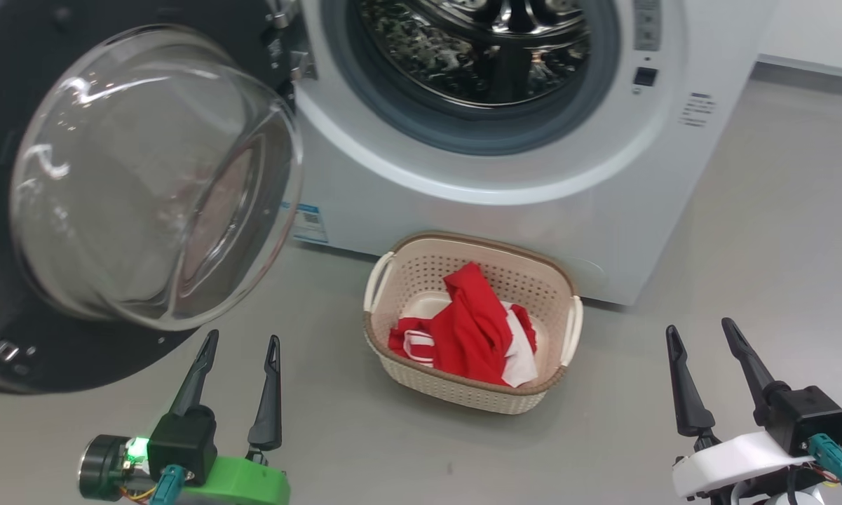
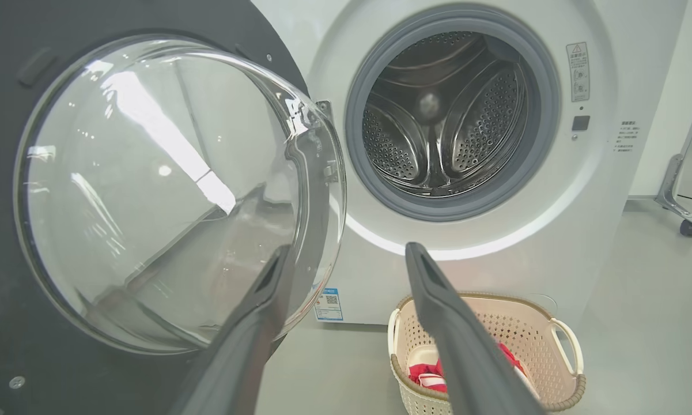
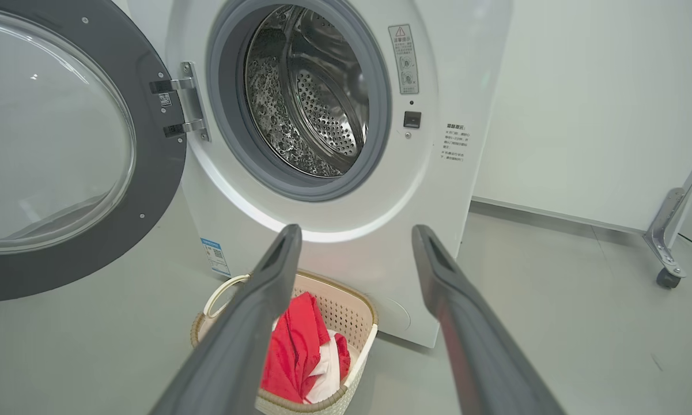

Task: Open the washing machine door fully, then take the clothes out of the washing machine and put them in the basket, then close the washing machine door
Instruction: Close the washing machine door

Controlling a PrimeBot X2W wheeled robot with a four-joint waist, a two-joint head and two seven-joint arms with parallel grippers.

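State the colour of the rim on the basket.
Brown with a woven look, topping the basket and its cream perforated walls; the head view shows it best.

You see: washing machine door [image 1: 147, 175], glossy clear glass; drum [image 2: 438, 127], shiny perforated steel; gasket [image 2: 355, 121], matt rubber; basket [image 1: 449, 387], perforated plastic; clothes [image 1: 473, 322], soft cloth.

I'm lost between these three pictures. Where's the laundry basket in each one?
Head view: basket at lower centre.
Left wrist view: basket at bottom right, cut by the bottom edge.
Right wrist view: basket at the bottom edge, left of centre.
Shared landmark: the blue label sticker on the washing machine, up and left of the basket in all three.
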